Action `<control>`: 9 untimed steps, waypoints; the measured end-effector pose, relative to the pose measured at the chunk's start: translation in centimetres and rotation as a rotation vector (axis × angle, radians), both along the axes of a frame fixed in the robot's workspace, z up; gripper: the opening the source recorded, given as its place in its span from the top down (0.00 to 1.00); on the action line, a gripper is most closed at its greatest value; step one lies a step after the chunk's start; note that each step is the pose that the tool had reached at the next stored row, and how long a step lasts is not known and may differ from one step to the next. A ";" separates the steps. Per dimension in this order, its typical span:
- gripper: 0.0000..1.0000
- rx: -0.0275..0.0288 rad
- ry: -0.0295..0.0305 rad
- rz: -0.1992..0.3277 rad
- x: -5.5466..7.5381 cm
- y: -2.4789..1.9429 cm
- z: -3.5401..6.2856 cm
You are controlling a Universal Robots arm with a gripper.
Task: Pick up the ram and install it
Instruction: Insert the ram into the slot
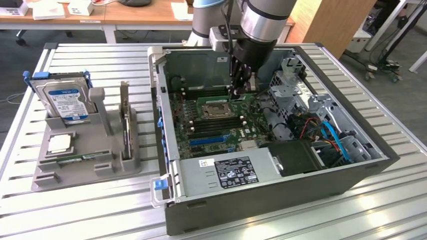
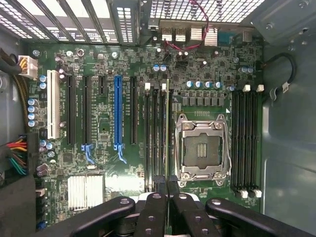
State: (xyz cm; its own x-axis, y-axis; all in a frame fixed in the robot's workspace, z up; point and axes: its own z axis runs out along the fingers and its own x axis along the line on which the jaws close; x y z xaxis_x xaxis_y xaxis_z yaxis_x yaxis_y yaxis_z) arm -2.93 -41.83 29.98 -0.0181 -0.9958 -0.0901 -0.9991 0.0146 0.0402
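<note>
Slatted table [image 1: 100, 200] — arm [image 1: 263, 17] vertical, end effector [image 2: 167, 181] pinching ram [image 2: 168, 128].

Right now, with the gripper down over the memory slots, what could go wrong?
The ram, held edge-on in the shut gripper, hangs close over the memory slots beside the CPU socket: slightly off line, it could hit a slot wall. Cannot tell whether the white latches are open; pressing against closed ones could jam. The narrow grip may let it tilt.
</note>
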 end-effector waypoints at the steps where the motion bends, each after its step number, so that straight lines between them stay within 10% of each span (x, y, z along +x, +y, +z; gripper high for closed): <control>1: 0.88 0.0000 0.0000 0.000 0.0 0.00 -0.08; 9: 0.88 -0.0001 0.0001 0.000 0.0 0.00 -0.40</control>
